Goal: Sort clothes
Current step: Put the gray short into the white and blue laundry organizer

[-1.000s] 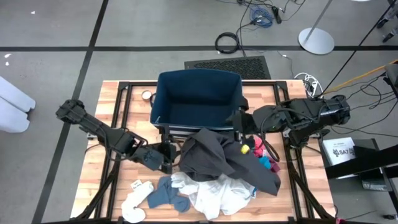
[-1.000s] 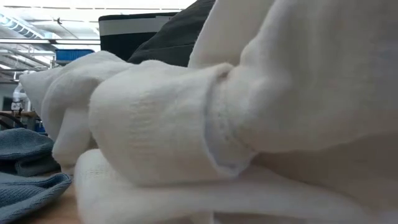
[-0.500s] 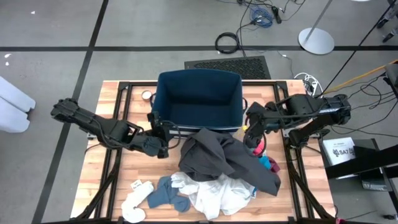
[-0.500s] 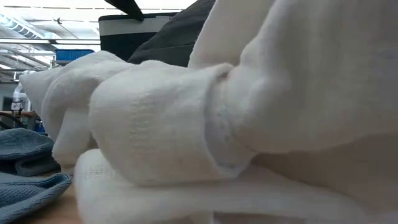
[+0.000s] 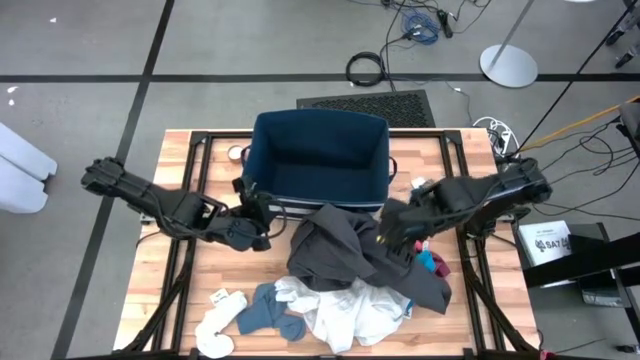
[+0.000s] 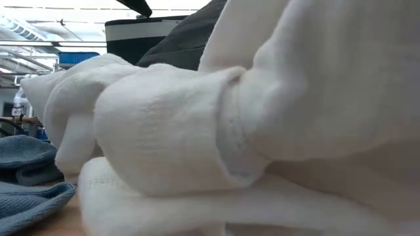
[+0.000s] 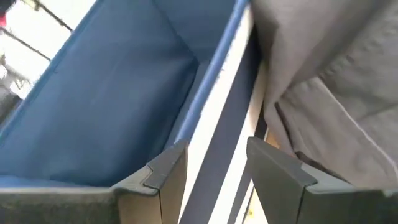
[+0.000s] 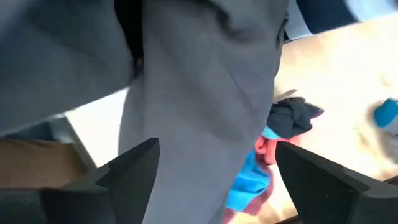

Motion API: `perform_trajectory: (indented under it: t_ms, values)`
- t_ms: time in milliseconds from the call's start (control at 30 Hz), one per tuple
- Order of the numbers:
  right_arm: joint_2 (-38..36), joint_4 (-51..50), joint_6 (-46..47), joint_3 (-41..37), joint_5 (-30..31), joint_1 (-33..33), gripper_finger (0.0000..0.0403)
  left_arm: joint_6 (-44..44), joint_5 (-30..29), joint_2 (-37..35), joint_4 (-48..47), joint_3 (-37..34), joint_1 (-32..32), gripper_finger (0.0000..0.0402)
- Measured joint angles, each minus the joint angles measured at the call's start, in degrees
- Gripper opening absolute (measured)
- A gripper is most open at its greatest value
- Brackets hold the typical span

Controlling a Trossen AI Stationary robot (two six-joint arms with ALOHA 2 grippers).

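Note:
The clothes lie heaped on the wooden table in front of the navy bin (image 5: 320, 150). A dark grey garment (image 5: 350, 250) lies on top, a white one (image 5: 345, 312) nearer, with grey-blue socks (image 5: 268, 310) and a white sock (image 5: 215, 328) at the near left. Pink and teal socks (image 5: 430, 258) lie at the heap's right. My right gripper (image 5: 385, 235) hangs open over the dark grey garment (image 8: 205, 93). My left gripper (image 5: 255, 215) stands open at the bin's near left corner, above its striped rim (image 7: 214, 118).
The bin (image 7: 93, 106) stands at the table's far middle, its inside showing only blue fabric. In the low view the white garment (image 6: 262, 118) fills the picture, with a grey-blue sock (image 6: 26, 174) to its left. Bare wood (image 5: 150, 300) lies at the near left.
My right gripper has swung from beside the bin's right wall toward the near edge and the right, ending over the dark grey garment. My left gripper has gone from the heap's left side toward the far edge, up to the bin's near left corner.

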Motion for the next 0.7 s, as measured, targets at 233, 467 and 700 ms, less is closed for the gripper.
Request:
perform_trajectory:
  t_ms: [233, 467, 700]
  values:
    - [6.0, 2.5, -2.1, 0.0, 1.1, 2.6, 0.0311, -2.0, 0.1, 0.0, -0.2, 0.0, -0.3, 0.0176]
    - [11.5, 8.4, -4.6, 0.0, 1.1, 5.2, 0.0311, -3.0, 0.3, 0.0, -0.3, -0.1, -1.7, 0.0176]
    - [18.5, 3.1, -5.0, 0.0, 11.2, 5.3, 0.0311, -2.3, 0.3, 0.0, 0.2, -0.1, -1.8, 0.0176]
